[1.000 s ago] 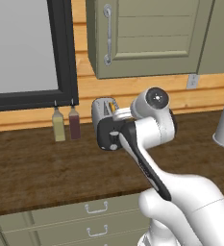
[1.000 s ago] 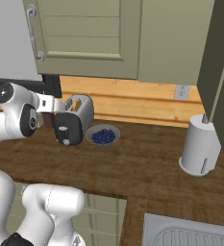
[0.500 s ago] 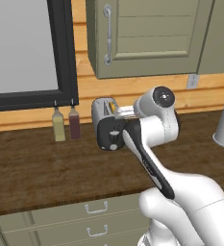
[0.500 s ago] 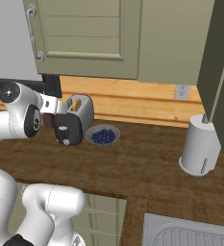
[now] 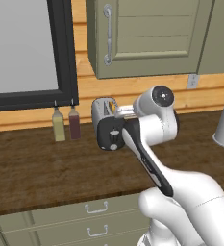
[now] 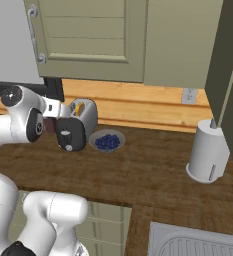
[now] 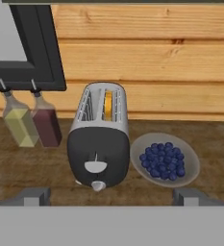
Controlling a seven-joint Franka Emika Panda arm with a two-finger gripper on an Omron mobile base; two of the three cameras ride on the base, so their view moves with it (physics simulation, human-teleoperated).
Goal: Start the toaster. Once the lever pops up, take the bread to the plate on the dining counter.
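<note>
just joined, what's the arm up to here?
The arm is lined up on the toaster, facing its black end panel. The gripper hovers short of it with jaws wide open, touching nothing. The lever has not been pressed yet, and the bread sits in one slot. A bowl of blueberries stands beside the toaster, two bottles on its other side.
</note>
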